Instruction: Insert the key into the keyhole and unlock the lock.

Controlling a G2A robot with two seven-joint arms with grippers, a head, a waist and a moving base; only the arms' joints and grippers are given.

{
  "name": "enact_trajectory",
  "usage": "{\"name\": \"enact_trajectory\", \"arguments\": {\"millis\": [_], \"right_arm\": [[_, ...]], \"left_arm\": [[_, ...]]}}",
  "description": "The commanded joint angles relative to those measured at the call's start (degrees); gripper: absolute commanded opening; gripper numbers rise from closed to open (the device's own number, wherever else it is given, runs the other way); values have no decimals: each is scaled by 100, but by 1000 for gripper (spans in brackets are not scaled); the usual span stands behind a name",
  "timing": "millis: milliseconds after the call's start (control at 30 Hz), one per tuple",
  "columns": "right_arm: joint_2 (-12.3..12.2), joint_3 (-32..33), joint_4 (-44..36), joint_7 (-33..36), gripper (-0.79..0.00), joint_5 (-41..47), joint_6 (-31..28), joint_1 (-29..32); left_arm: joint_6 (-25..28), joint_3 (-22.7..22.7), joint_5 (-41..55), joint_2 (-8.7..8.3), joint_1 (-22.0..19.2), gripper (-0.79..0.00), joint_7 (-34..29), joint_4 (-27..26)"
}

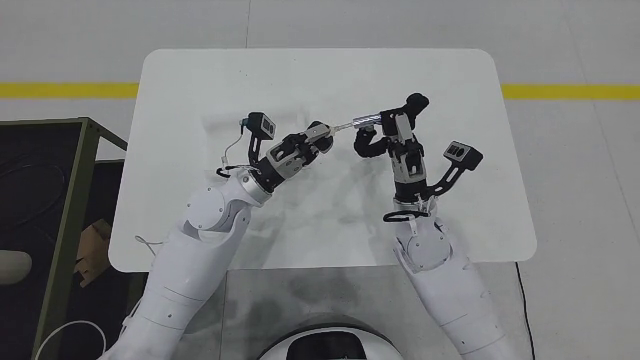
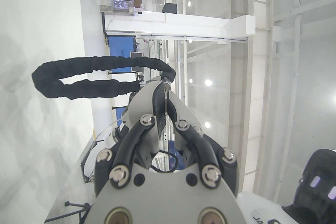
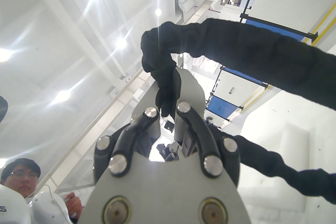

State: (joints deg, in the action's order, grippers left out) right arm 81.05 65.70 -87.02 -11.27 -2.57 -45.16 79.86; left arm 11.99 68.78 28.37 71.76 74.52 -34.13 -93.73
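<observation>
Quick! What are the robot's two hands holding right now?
Left gripper: shut on the key.
Right gripper: shut on the black lock.

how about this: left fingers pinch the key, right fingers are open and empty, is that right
Not quite. The left fingers do pinch the key, but the right fingers are not open and empty: the right wrist view shows them shut on the black-sleeved lock.
</observation>
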Motion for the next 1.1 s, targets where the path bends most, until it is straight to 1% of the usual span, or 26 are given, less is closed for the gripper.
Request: {"name": "enact_trajectory", "arguments": {"millis": [0,467,667,900,1067], "right_arm": [[9,10,-1,15,-785,11,-2,4],[67,28,-18,161,-785,101,47,28],[84,56,-53,235,-785,37,78,44],[113,85,-97,125,-785,-278,75,87],[149,57,-104,-38,-785,-314,144,122]], "left_arm": [[-12,2,-27,2,9,-785,-3,-11],[5,44,-190,10,66,-785,-22,-117],[69,45,-410,12,68,-785,24,-148],[160,11,-627,29,61,-785,230,-179],[218,0,-669,46,62,-785,386,-181]]}}
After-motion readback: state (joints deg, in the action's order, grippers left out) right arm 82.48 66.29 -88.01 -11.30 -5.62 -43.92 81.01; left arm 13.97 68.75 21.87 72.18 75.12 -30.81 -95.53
